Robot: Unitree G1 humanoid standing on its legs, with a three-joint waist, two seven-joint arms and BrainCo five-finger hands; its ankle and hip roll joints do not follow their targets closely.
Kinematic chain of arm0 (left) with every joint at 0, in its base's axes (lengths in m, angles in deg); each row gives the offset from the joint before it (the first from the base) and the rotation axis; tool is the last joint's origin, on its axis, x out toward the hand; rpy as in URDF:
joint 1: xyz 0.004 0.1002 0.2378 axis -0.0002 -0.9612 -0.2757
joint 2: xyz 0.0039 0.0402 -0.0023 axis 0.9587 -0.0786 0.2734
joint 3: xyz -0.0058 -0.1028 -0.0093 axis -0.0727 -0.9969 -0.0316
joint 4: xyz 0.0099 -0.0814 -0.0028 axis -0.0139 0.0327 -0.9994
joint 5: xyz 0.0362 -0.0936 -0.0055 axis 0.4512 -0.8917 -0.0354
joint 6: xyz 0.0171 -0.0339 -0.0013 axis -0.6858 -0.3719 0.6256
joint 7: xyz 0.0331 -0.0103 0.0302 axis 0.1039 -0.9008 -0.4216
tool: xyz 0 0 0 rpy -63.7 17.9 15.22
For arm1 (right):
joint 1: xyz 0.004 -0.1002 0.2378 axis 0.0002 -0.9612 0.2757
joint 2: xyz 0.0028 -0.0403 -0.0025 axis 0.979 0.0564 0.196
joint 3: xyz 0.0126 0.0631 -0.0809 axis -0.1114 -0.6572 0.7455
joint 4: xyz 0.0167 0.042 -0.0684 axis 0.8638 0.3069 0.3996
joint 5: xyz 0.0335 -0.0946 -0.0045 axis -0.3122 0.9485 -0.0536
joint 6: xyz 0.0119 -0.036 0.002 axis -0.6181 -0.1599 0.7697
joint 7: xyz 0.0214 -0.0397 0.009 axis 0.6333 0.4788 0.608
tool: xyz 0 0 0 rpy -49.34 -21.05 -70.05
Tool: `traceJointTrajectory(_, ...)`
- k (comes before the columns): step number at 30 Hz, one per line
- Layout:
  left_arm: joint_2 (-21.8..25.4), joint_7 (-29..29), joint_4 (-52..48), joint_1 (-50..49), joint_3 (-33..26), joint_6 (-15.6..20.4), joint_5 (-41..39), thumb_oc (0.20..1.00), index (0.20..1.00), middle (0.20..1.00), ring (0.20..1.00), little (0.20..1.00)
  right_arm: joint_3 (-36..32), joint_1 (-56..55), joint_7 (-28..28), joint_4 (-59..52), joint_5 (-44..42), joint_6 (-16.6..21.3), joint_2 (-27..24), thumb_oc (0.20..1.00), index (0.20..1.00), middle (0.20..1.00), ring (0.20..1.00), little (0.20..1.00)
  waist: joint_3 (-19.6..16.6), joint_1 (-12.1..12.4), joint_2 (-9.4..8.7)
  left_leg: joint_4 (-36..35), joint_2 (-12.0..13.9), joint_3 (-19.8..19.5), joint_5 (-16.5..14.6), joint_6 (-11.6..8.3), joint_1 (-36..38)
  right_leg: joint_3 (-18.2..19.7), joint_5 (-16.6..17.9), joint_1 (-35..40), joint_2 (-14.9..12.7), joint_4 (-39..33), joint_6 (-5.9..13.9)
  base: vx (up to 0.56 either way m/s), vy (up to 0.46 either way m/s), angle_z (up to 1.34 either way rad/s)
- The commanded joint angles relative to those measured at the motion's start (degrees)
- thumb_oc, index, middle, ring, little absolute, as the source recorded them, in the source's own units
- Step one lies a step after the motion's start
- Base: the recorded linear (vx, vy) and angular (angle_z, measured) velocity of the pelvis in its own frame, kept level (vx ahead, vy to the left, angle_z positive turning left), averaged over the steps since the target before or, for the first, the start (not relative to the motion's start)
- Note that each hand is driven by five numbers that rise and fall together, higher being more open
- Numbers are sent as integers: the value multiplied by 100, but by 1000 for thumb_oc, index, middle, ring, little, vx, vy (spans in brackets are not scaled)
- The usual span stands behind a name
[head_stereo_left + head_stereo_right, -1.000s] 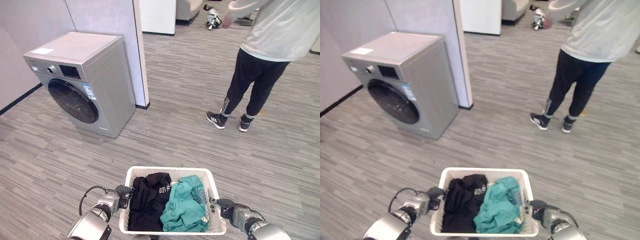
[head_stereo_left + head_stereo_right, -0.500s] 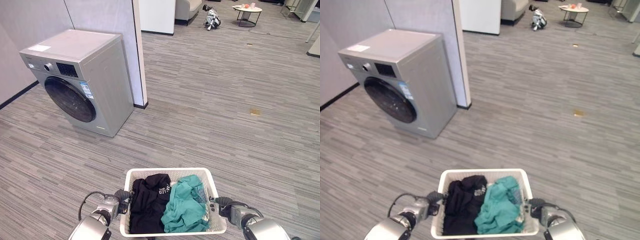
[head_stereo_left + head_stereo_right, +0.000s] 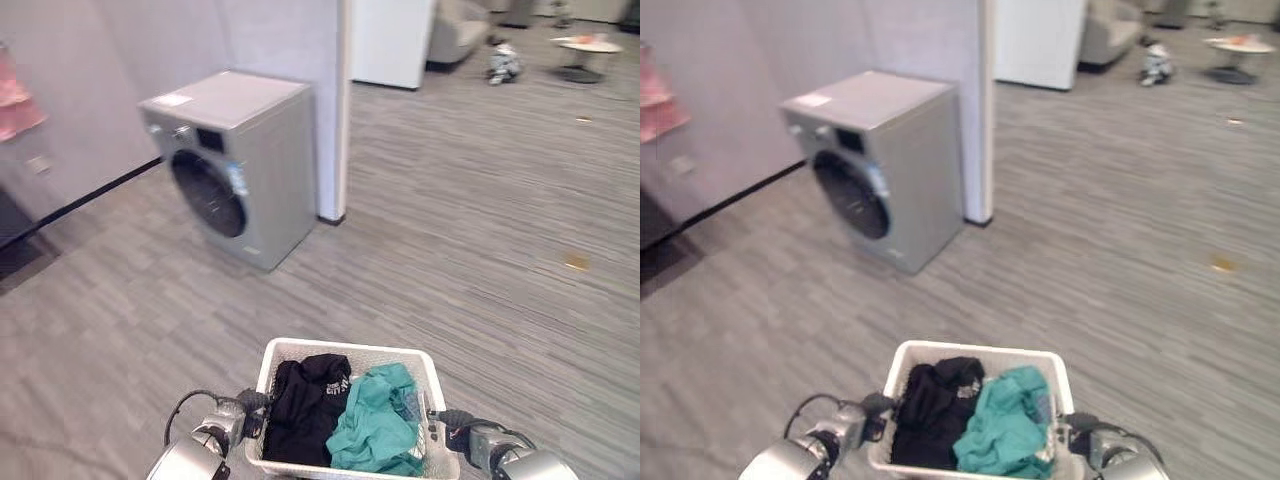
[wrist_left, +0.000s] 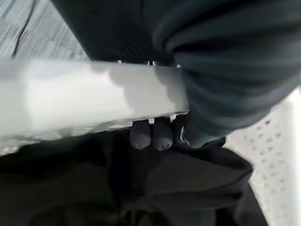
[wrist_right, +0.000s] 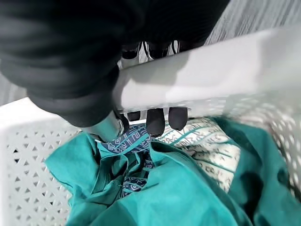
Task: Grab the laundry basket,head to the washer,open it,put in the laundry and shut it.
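**Basket carried in both hands, washer ahead at about eleven o'clock**

Closest to the robot, the white laundry basket (image 3: 350,352) is held up off the floor (image 3: 480,250) between the two arms. The left hand (image 4: 153,134) has its dark-tipped fingers hooked under the basket's rim from outside, tips poking through inside against the black garment (image 3: 305,400). The right hand (image 5: 160,120) grips the opposite rim the same way, fingertips resting just above the teal garment (image 3: 375,430). Holding it on both sides likely keeps the load level while walking, so nothing tips out. The black garment fills the nine o'clock half of the basket and the teal one the three o'clock half, the two touching along the middle.

Farther off, at roughly eleven o'clock, stands the silver washer (image 3: 240,165), its round dark door (image 3: 207,193) appearing closed and angled towards the robot. It sits beside the end of a partition wall (image 3: 330,100). Judging by this, the basket is secured and the approach is under way; opening the door is not yet done.

Far away at one o'clock are a small round table (image 3: 585,45) and a sofa (image 3: 455,20).
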Motion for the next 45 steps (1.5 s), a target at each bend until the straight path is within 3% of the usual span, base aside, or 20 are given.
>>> traceJointTrajectory(1, 75, -33, 381, 406, -45, 199, 83, 200, 200, 200, 200, 200, 154, 122, 284, 86, 244, 55, 96, 200, 200, 200, 200, 200, -67, 42, 112, 91, 51, -132, 275, -64, 92, 693, 627, -184, -264, -2, 640, 62, 97, 76)
traceJointTrajectory(9, 350, 132, 458, 343, -28, 149, 148, 200, 200, 200, 200, 200, 475, 607, 371, -1, 409, -22, 346, 200, 200, 200, 200, 200, -318, 269, 24, 83, -193, -264, -83, 131, 338, 808, 509, -140, -522, 175, 743, 119, 150, 22)
traceJointTrajectory(14, 669, 236, 497, 617, 96, 63, 275, 200, 200, 200, 200, 200, 694, 1032, 459, -74, 534, -98, 493, 200, 200, 200, 200, 200, -346, 409, -35, 148, -323, -354, -252, 286, 445, 884, 483, -251, -701, 736, 816, 66, 147, 5)
traceJointTrajectory(15, 794, 313, 536, 798, 191, -31, 337, 200, 200, 200, 200, 200, 798, 1281, 507, -127, 557, -170, 532, 200, 200, 200, 200, 200, -300, 431, -40, 173, -417, -421, -324, 367, 531, 912, 568, -326, -854, 1167, 887, 53, 170, 4)
traceJointTrajectory(20, 916, 335, 757, 1165, 246, -186, 107, 200, 200, 200, 200, 200, 937, 1646, 531, -109, 544, -251, 622, 200, 200, 200, 200, 200, -169, 396, 44, 140, -479, -581, -340, 489, 695, 1104, 1051, -736, -998, 2145, 918, 29, 144, 20)
traceJointTrajectory(21, 947, 316, 752, 1399, 393, -196, 41, 200, 200, 200, 200, 200, 958, 1737, 539, -43, 446, -262, 584, 200, 200, 200, 200, 200, -102, 343, 94, 135, -499, -721, -345, 524, 777, 1280, 1142, -876, -908, 2591, 901, 66, 163, 21)
traceJointTrajectory(23, 910, 310, 735, 1673, 608, -161, 89, 200, 200, 200, 200, 200, 911, 1797, 516, 64, 293, -251, 444, 200, 200, 200, 200, 200, -58, 217, 89, 168, -556, -1004, -346, 536, 844, 1773, 802, -1095, -371, 2624, 783, 63, 85, 40)
traceJointTrajectory(26, 859, 334, 724, 2039, 815, -181, 184, 200, 200, 200, 200, 200, 886, 1920, 475, 226, 242, -279, 404, 200, 200, 200, 200, 200, -12, 207, 161, 118, -486, -1149, -330, 471, 963, 1464, 559, -1331, -322, 2174, 646, 88, 56, 84)
traceJointTrajectory(29, 831, 324, 686, 2272, 934, -154, 242, 200, 200, 200, 200, 200, 894, 2047, 454, 220, 121, -259, 295, 200, 200, 200, 200, 200, 102, 4, 99, 89, -617, -1416, -387, 435, 1145, 1673, 936, -1901, 23, 1449, 679, 121, 21, 22)
traceJointTrajectory(33, 776, 324, 564, 2325, 904, -95, 263, 200, 200, 200, 200, 200, 870, 2111, 458, 207, 68, -252, 247, 200, 200, 200, 200, 200, 311, -207, 43, 163, -666, -1639, -621, 378, 1475, 1733, 1655, -2291, -118, 686, 874, 171, -2, 52)
traceJointTrajectory(35, 761, 322, 546, 2314, 891, -82, 269, 200, 200, 200, 200, 200, 871, 2115, 471, 203, 55, -255, 243, 200, 200, 200, 200, 200, 348, -252, 52, 218, -663, -1681, -700, 367, 1535, 1760, 1751, -2352, -145, 556, 903, 234, -31, 34)
traceJointTrajectory(36, 701, 338, 541, 2233, 846, -60, 294, 200, 200, 200, 200, 200, 833, 2095, 532, 263, 54, -285, 229, 200, 200, 200, 200, 200, 355, -319, 10, 305, -702, -1815, -929, 360, 1738, 1965, 1950, -2402, -214, 407, 968, 248, -49, 45)
traceJointTrajectory(40, 627, 351, 532, 2101, 835, -41, 342, 200, 200, 200, 200, 200, 784, 1919, 569, 274, 52, -292, 176, 200, 200, 200, 200, 200, 219, -378, -45, 310, -711, -1935, -1179, 361, 1985, 2195, 1987, -2231, -163, 455, 919, 341, -82, 44)
traceJointTrajectory(45, 571, 425, 506, 1798, 815, -60, 291, 200, 200, 200, 200, 200, 791, 1677, 629, 214, 121, -276, 96, 200, 200, 200, 200, 200, -67, -523, 98, 848, -390, -2183, -1175, 96, 2277, 1919, 1482, -1977, 107, 828, 636, 407, -135, 40)
